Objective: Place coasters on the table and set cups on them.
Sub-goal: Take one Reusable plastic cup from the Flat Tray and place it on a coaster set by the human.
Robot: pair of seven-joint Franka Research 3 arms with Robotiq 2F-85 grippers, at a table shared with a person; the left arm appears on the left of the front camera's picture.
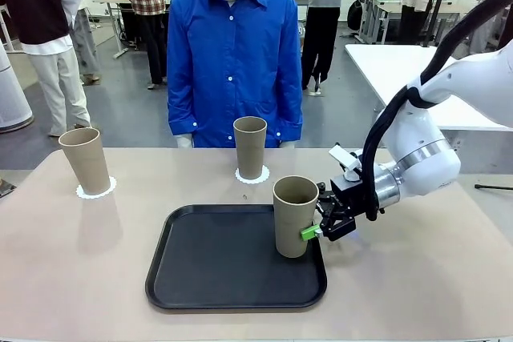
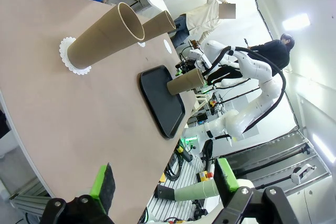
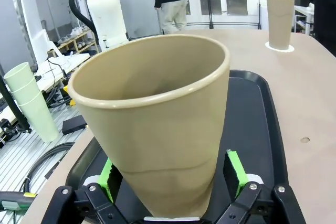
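Two cups (image 1: pixel 85 159) (image 1: pixel 250 146) seated on coasters (image 1: pixel 96 190) (image 1: pixel 252 175) at far side of table (image 1: pixel 417 270). Third cup (image 1: pixel 295 215) upright on black tray (image 1: pixel 208 266); right gripper (image 1: pixel 314 230) open, pads straddling base, not clamped. Left gripper (image 2: pixel 163 182) open, empty. Third coaster on table, empty.

Between the right pincer's (image 3: pixel 173 174) green pads, the khaki cup's (image 3: pixel 157 124) base was cut off by the bottom edge; whether the pads touched it was unclear.

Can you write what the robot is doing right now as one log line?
right gripper: jaws open around tray cup | black tray: holds that cup | two cups on coasters | left gripper: open, idle
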